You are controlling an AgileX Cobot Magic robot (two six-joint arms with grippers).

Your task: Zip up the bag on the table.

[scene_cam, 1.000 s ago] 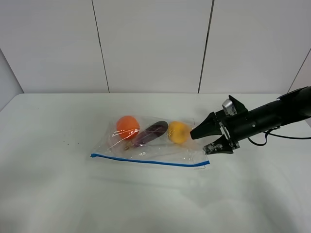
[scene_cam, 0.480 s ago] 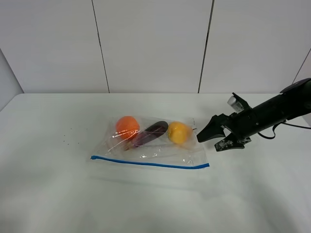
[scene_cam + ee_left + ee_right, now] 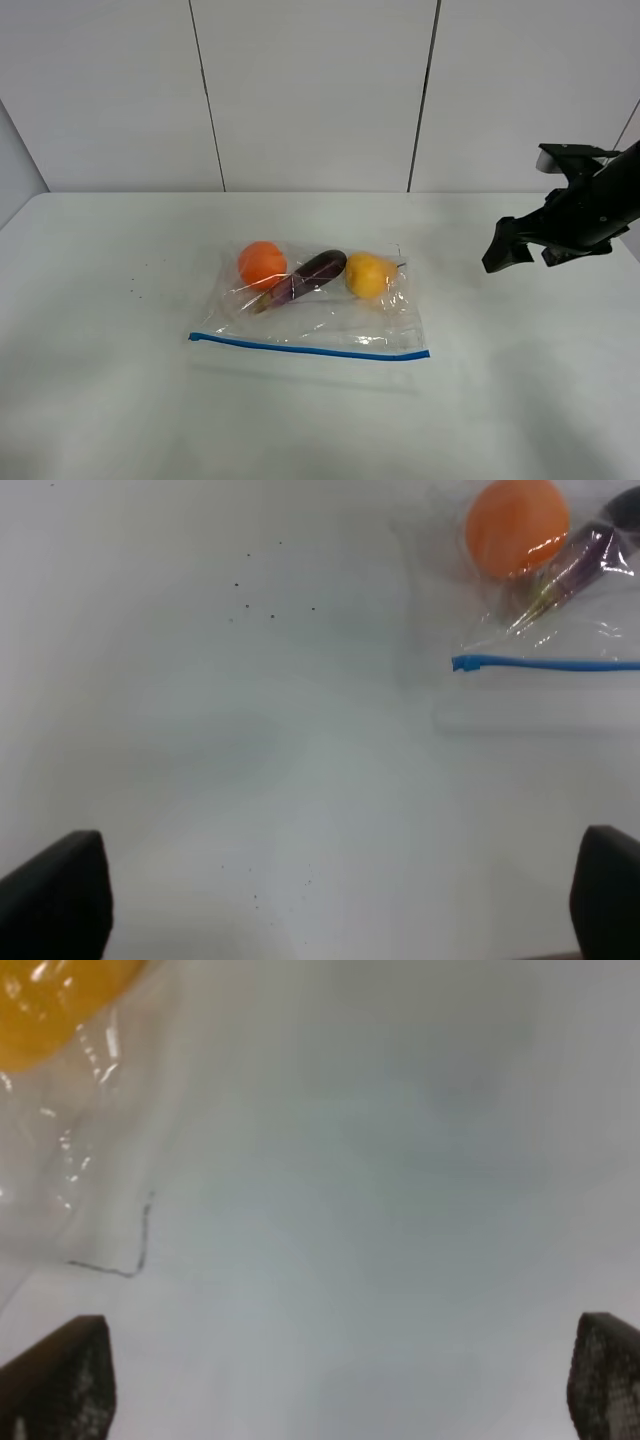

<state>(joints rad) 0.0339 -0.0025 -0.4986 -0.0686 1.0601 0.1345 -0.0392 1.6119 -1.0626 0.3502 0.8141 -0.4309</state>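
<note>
The clear bag (image 3: 315,310) lies flat in the middle of the white table (image 3: 100,400), its blue zip strip (image 3: 310,346) along the near edge. Inside sit an orange fruit (image 3: 262,264), a purple eggplant (image 3: 302,277) and a yellow fruit (image 3: 370,274). My right gripper (image 3: 518,262) hovers open well to the right of the bag, touching nothing; its wrist view has the open gripper (image 3: 330,1380) over bare table with the yellow fruit (image 3: 45,1000) at one corner. My left gripper (image 3: 330,900) is open and empty, with the strip's end (image 3: 470,663) and the orange fruit (image 3: 517,525) ahead of it. It is out of the high view.
A white panelled wall (image 3: 310,90) stands behind the table. Small dark specks (image 3: 265,605) dot the tabletop left of the bag.
My right gripper has drawn back to the right and upward, away from the bag's right corner. The bag has settled flat, its blue strip a little lower on the right.
</note>
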